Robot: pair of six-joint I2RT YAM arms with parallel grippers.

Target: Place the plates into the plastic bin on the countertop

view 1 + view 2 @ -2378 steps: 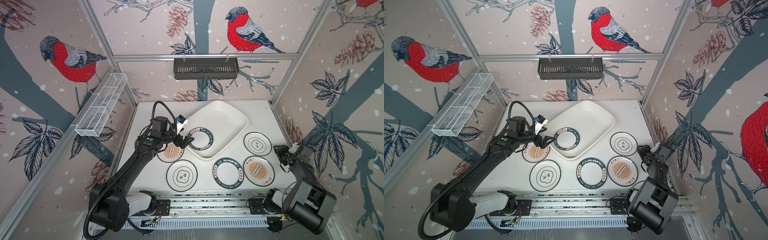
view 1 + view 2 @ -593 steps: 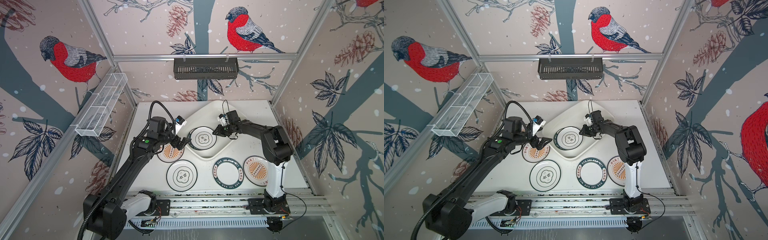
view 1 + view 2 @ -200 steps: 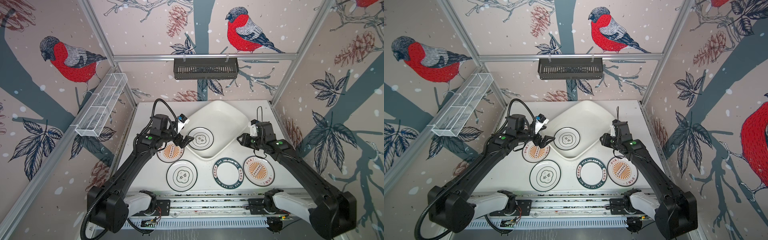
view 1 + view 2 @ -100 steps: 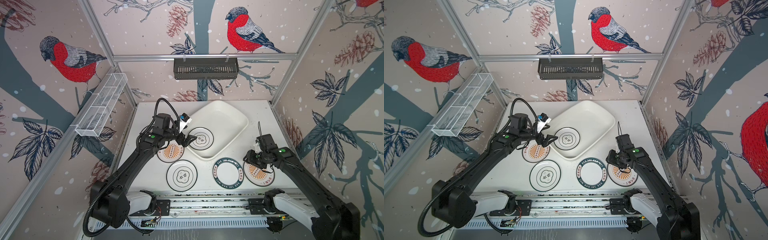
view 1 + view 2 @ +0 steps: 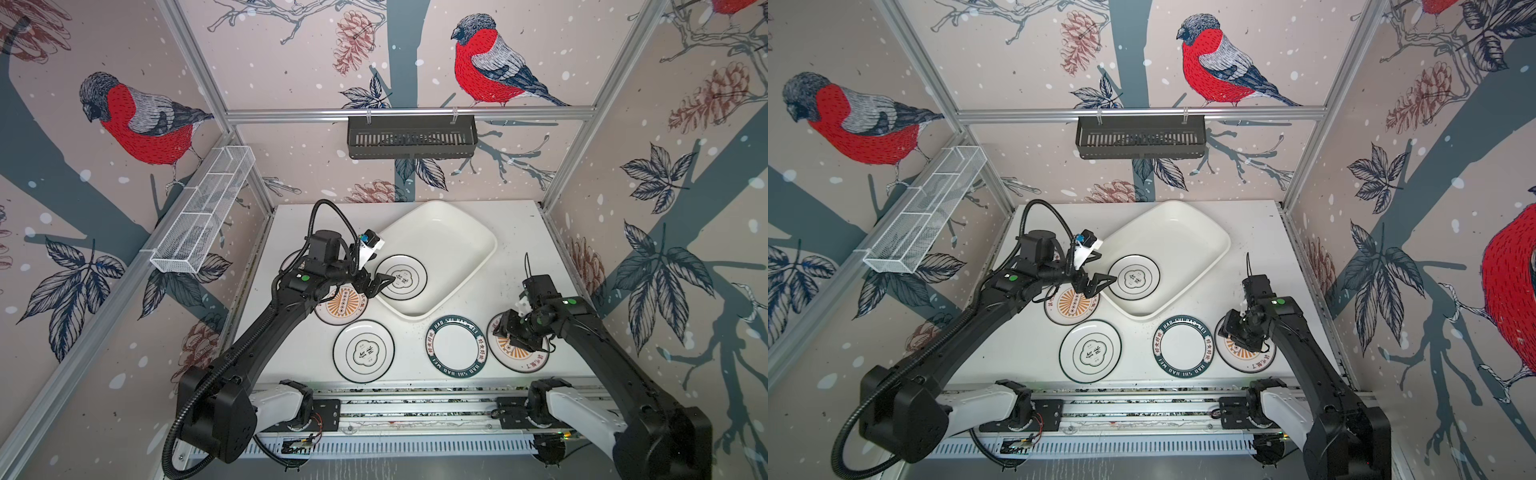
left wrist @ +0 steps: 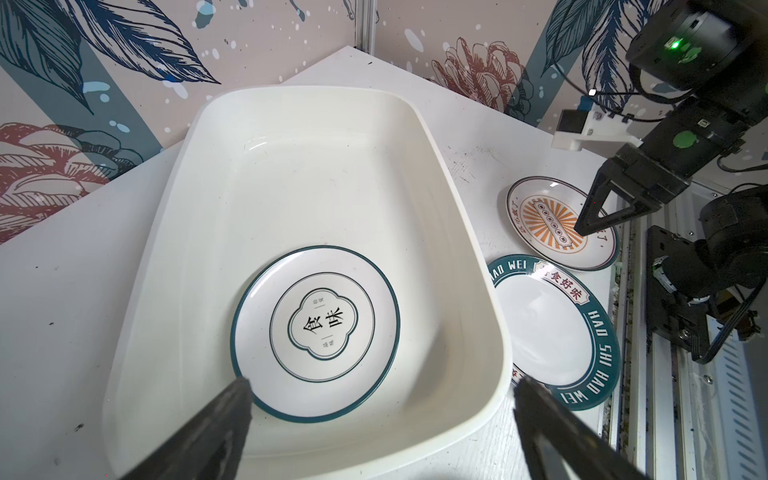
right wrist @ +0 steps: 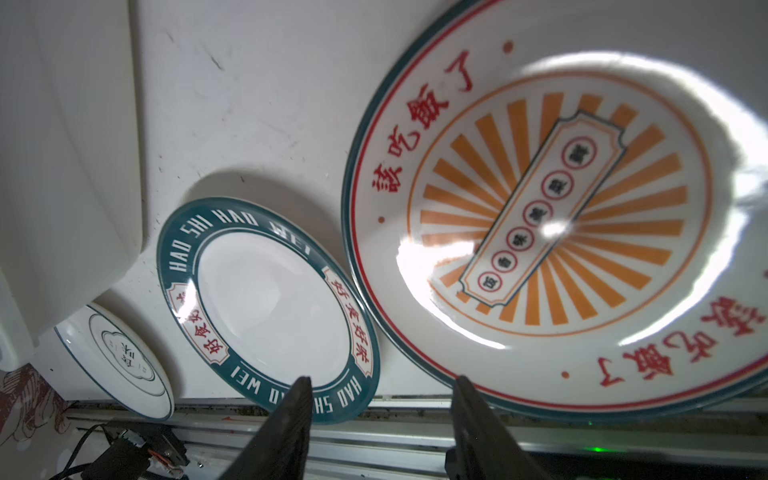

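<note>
The white plastic bin (image 5: 478,232) lies askew at the back of the countertop (image 5: 523,237), and one black-rimmed emblem plate (image 5: 402,277) (image 6: 316,332) rests in it. On the counter are a sunburst plate (image 5: 340,307) partly under my left arm, an emblem plate (image 5: 363,351), a green lettered-rim plate (image 5: 456,345) (image 7: 266,307) and a second sunburst plate (image 5: 519,353) (image 7: 552,232). My left gripper (image 5: 380,284) (image 6: 382,386) hangs open over the bin's near-left rim, holding nothing. Low over the right sunburst plate, my right gripper (image 5: 509,338) (image 7: 380,386) has its fingers apart and nothing between them.
A black slotted basket (image 5: 411,137) hangs on the back wall. A white wire-mesh rack (image 5: 203,208) juts from the left wall. The arms' metal rail (image 5: 415,405) runs along the counter's front edge, close to the front plates.
My right arm has swung from beside the bin toward the front and come over the right sunburst plate, its jaws widening. The left arm has barely moved.
</note>
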